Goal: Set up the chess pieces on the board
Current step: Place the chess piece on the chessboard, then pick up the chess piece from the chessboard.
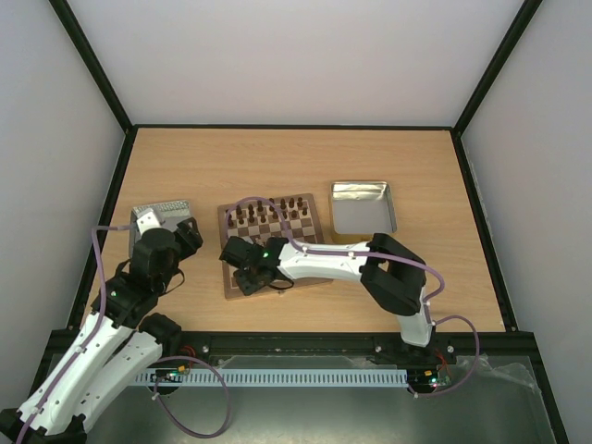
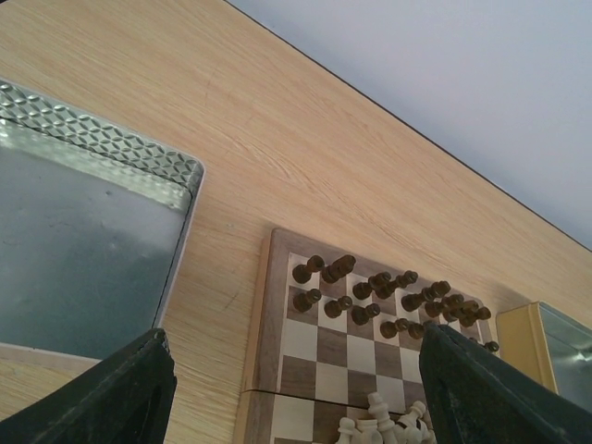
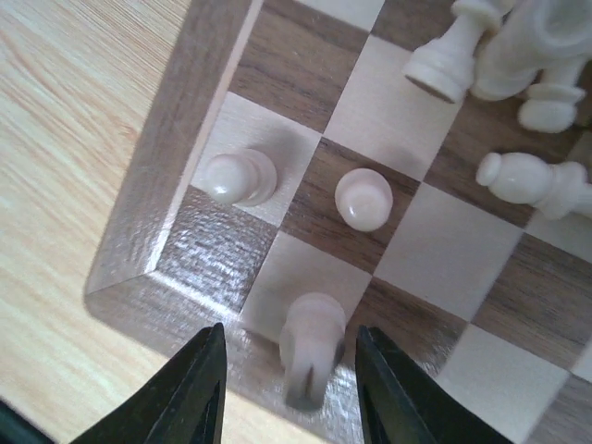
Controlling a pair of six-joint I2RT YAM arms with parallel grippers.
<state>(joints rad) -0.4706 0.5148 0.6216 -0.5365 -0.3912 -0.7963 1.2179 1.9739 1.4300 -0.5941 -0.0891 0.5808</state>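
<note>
The board (image 1: 223,242) lies mid-table, with dark chessmen (image 1: 273,211) lined up along its far side. My right gripper (image 1: 248,277) hovers over the near left corner. In the right wrist view a pale piece (image 3: 313,347) is at the cream square next to the dark corner one, beside the rim (image 3: 176,176). The right gripper (image 3: 289,329) is open around it, with a gap on each side. Two pale pawns (image 3: 240,176) (image 3: 363,198) stand just beyond, and several pale pieces (image 3: 518,55) lie heaped further in. My left gripper (image 1: 190,229) (image 2: 294,338) hangs open and empty, left of the board.
A metal tin (image 1: 157,215) (image 2: 83,250) sits left of the board, under my left arm. A second tin (image 1: 363,206) sits to the right of the board. In the left wrist view the dark chessmen (image 2: 388,291) fill two rows, and pale pieces (image 2: 388,425) cluster at the bottom edge.
</note>
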